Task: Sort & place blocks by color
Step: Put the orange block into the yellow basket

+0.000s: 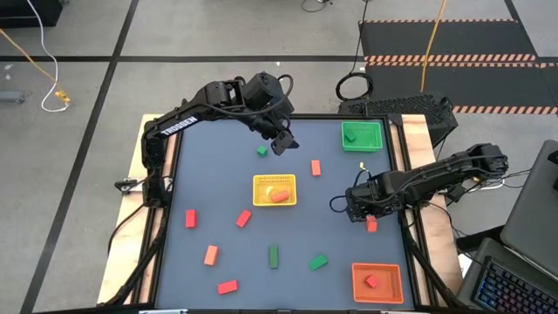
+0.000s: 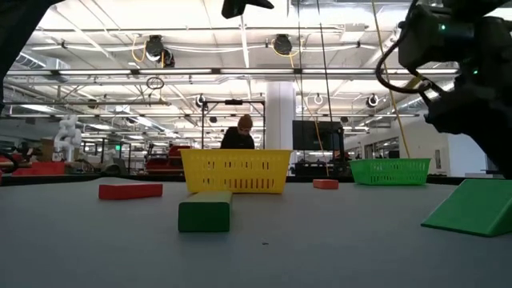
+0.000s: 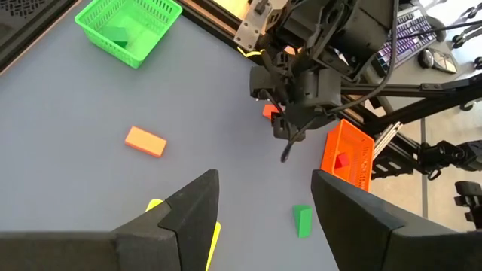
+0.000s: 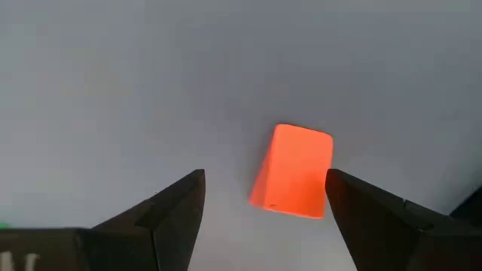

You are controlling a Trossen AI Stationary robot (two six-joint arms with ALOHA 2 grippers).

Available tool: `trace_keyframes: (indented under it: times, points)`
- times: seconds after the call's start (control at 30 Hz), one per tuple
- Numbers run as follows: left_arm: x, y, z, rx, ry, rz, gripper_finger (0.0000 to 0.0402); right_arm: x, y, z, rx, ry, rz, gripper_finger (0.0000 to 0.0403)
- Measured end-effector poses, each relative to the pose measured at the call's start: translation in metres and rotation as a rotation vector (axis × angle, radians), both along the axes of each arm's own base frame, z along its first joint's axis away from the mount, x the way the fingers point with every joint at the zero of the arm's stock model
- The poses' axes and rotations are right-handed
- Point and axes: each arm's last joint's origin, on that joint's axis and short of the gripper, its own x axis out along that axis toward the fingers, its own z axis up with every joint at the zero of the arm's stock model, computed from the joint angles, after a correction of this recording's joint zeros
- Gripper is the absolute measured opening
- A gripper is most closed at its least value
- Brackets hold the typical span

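**Desk:** What is the right tool doing?

**Photographer:** The right tool [image 1: 370, 218] hangs low over the bench [image 1: 218, 174], fingers spread wide and gripping nothing. An orange-red block [image 4: 294, 172] lies on the bench between the two fingers [image 4: 175, 207], closer to one finger than the other and touching neither.

**Desk:** And the left tool?

**Photographer:** The left tool [image 1: 283, 142] is raised over the far part of the bench, also open and empty. A small green block [image 1: 261, 152] sits just beside it, and the green tray [image 1: 363, 136], with a green block inside, stands off to its side.

**Desk:** Where are the other blocks?

**Photographer:** The yellow tray [image 1: 275, 190] lies between the two tools and holds an orange-red piece. The orange tray [image 1: 377, 282], near the right tool at the bench's front corner, holds a red block [image 1: 371, 281]. More red, orange-red and green blocks are scattered loose across the front half of the bench, well apart from both tools.
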Motion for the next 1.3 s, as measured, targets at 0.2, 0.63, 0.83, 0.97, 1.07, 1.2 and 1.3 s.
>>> trace_keyframes:
  times: [0.2,0.63,0.83,0.97,1.07,1.2,1.3]
  points:
    - [0.0,0.0,0.0,-0.008,0.001,0.007,0.0214,-0.005,0.0,-0.007,0.012,0.022,-0.002,0.025]
    - [0.0,0.0,0.0,-0.014,0.002,0.012,0.0214,-0.014,0.0,-0.021,0.029,0.048,-0.016,0.0221]
    - [0.0,0.0,0.0,-0.017,0.002,0.015,0.0214,-0.015,0.0,-0.026,0.046,0.035,-0.016,0.0194]
    - [0.0,0.0,0.0,-0.017,0.002,0.015,0.0214,-0.013,0.0,-0.026,0.052,0.011,-0.015,0.0159]
    - [0.0,0.0,0.0,-0.017,0.003,0.015,0.0214,-0.008,0.001,-0.023,0.061,-0.052,-0.006,0.0127]
    - [-0.001,0.0,-0.001,-0.013,0.016,0.01,0.0214,0.004,0.002,-0.008,0.044,-0.203,0.037,0.0123]
    - [-0.004,0.005,-0.003,-0.016,0.041,0.019,0.0214,0.006,0.002,0.004,0.027,-0.258,0.036,0.0123]
